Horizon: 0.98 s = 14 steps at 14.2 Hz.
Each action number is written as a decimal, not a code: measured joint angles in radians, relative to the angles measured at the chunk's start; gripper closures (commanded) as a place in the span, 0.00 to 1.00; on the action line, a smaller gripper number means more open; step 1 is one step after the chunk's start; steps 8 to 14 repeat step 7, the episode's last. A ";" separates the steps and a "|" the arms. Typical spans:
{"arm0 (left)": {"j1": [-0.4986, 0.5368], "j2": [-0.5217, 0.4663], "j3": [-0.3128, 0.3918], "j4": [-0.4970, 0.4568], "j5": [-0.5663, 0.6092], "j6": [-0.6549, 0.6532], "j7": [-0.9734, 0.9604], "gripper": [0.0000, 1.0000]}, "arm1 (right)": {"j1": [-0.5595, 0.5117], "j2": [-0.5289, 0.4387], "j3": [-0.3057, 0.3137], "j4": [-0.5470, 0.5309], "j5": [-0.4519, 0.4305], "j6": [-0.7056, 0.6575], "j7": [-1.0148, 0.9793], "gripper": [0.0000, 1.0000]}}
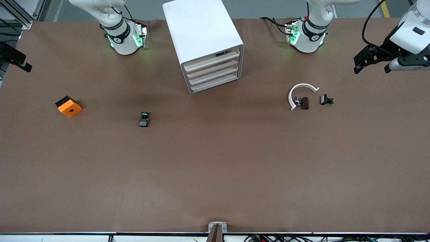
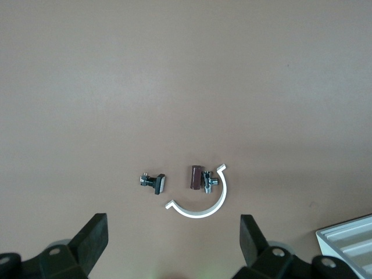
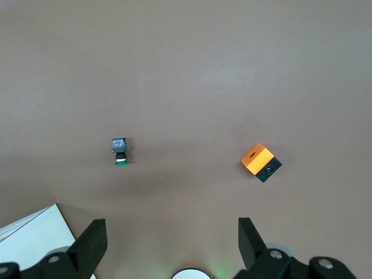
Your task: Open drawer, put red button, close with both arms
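Both pincers, left and right, were held open over the table, the cabinet drawers shut.

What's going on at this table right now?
Nothing is being handled yet. Both end effectors hang open and empty. The left end effector is over the left arm's end of the table, near a white arc piece. The right end effector is over the right arm's end, near the orange cube and green button. The cabinet's drawers all look shut. A dark red button is visible.
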 measured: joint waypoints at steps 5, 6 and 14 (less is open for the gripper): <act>0.000 0.028 0.006 0.052 0.000 -0.041 0.000 0.00 | -0.001 -0.011 -0.001 -0.001 0.000 -0.002 0.000 0.00; 0.000 0.044 0.007 0.080 0.000 -0.064 0.000 0.00 | -0.001 -0.011 -0.001 -0.002 0.000 -0.002 0.000 0.00; 0.000 0.062 0.007 0.109 0.000 -0.085 0.000 0.00 | -0.001 -0.012 -0.001 -0.005 0.000 -0.002 0.000 0.00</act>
